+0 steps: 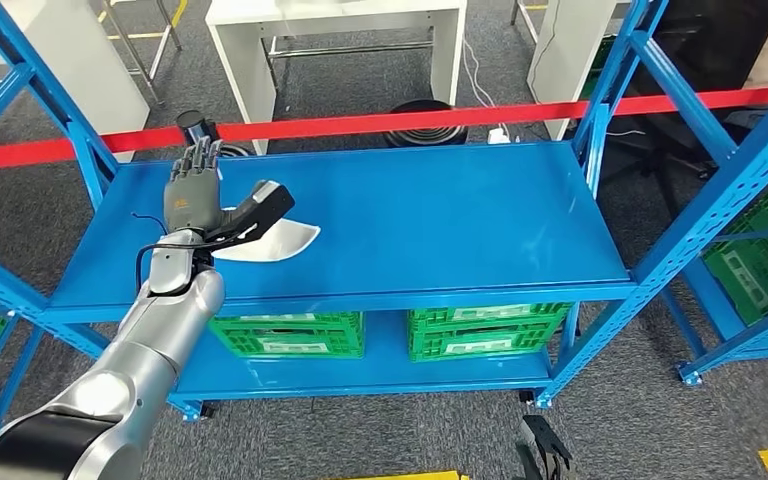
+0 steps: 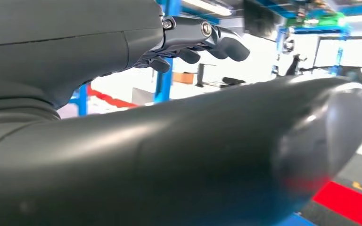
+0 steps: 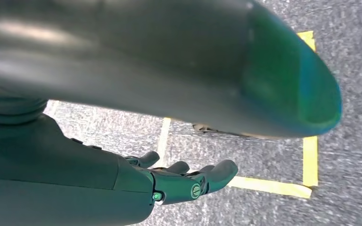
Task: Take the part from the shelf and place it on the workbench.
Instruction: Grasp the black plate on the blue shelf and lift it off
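One white part (image 1: 272,241) lies on the left half of the blue shelf (image 1: 440,210), beneath the unclenched, empty left hand (image 1: 196,190), which should be lowered squarely before its fingers are closed.

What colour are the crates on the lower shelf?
Green crates, with white labels; clearest in the head view.
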Robot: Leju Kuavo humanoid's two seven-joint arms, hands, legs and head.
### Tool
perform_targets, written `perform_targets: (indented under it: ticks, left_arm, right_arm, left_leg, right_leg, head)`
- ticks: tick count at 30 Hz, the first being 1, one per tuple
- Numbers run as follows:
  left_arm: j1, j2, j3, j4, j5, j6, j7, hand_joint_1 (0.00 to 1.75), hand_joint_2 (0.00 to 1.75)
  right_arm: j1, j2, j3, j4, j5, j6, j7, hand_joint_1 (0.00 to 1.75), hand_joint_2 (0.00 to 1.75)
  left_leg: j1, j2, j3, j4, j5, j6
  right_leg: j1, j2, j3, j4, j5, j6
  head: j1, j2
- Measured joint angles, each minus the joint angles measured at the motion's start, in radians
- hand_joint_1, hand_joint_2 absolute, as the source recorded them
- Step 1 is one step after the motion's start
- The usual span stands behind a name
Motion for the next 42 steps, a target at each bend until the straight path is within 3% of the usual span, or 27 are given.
perform_targets:
  ticks: [2,4,7,11,15,22,34,42]
  left_arm:
    - [-0.001,0.01,-0.012,0.0,0.004,-0.021,-0.006,0.0,0.0]
    - [-0.004,0.018,-0.021,0.0,0.006,-0.03,-0.009,0.0,0.0]
    - [-0.007,0.024,-0.031,0.0,0.006,-0.063,-0.012,0.0,0.0]
    - [-0.014,0.039,-0.06,0.0,0.006,-0.197,-0.036,0.0,0.0]
    - [-0.027,0.064,-0.099,0.0,0.003,-0.26,-0.051,0.0,0.0]
    - [-0.044,0.103,-0.151,0.0,0.0,-0.299,-0.068,0.0,0.0]
    - [-0.074,0.136,-0.195,0.0,0.047,-0.345,-0.11,0.0,0.0]
    - [-0.09,0.182,-0.212,0.0,0.058,-0.387,-0.152,0.0,0.0]
  right_arm:
    - [-0.001,0.0,0.0,0.0,0.0,0.0,-0.001,0.0,0.0]
    - [-0.002,0.0,0.0,0.0,0.0,0.0,-0.001,0.0,0.0]
    - [-0.001,0.0,0.0,0.0,0.001,0.001,0.0,0.0,0.0]
    - [-0.003,0.0,0.0,0.0,0.003,0.003,0.003,0.0,0.0]
    - [-0.003,0.0,0.0,0.0,-0.001,0.002,0.008,0.0,0.0]
    - [-0.002,0.0,0.0,0.0,-0.009,-0.001,0.007,0.0,0.0]
    - [-0.002,0.001,-0.004,0.0,-0.022,-0.01,0.012,0.0,0.0]
    - [-0.002,0.001,-0.005,0.0,-0.022,-0.009,0.007,0.0,0.0]
  left_leg:
    - [-0.002,0.0,0.038,-0.136,0.109,0.009]
    - [-0.007,0.001,0.067,-0.221,0.155,0.02]
    - [-0.008,-0.002,0.075,-0.233,0.16,0.021]
    - [-0.01,-0.008,0.074,-0.233,0.157,0.025]
    - [-0.011,-0.008,0.074,-0.232,0.154,0.03]
    - [-0.012,-0.008,0.074,-0.231,0.155,0.033]
    - [-0.009,-0.008,0.074,-0.231,0.156,0.032]
    - [-0.009,-0.007,0.075,-0.231,0.157,0.032]
  right_leg:
    - [0.001,0.003,0.022,0.001,-0.016,0.004]
    - [0.002,0.005,0.03,0.002,-0.028,0.013]
    - [0.006,0.005,0.028,0.007,-0.036,0.016]
    - [0.005,0.002,0.033,-0.001,-0.037,0.014]
    - [0.004,0.002,0.036,-0.007,-0.037,0.022]
    - [0.002,0.002,0.036,-0.007,-0.036,0.03]
    - [0.002,0.002,0.036,-0.005,-0.036,0.029]
    - [0.002,0.002,0.035,-0.004,-0.037,0.029]
  head:
    - [-0.002,0.0]
    - [-0.006,0.0]
    - [-0.01,0.0]
    - [-0.01,0.0]
    - [-0.01,0.0]
    - [-0.01,0.0]
    - [-0.01,0.0]
    - [-0.01,0.0]
